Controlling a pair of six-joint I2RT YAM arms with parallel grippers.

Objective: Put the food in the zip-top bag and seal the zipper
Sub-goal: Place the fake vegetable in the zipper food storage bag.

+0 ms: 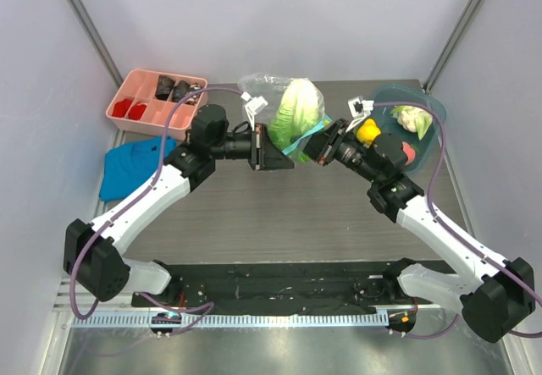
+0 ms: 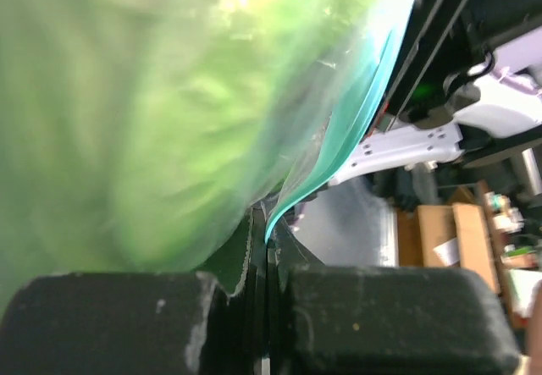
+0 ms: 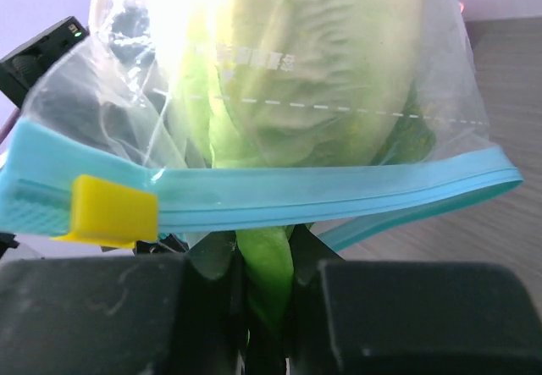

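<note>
The cabbage (image 1: 295,113) fills the zip-top bag (image 1: 264,83) mouth at upper centre; I can pass over the table (image 1: 288,214) below.

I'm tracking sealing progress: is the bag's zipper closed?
No, in the right wrist view the two strips of the zipper stand apart, with the end of the cabbage poking out between them.

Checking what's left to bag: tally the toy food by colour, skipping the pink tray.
Green cabbage, in the bag: 1
Yellow fruit: 1
Whitish-green piece: 1
Red fruit: 1
Total: 4
</note>
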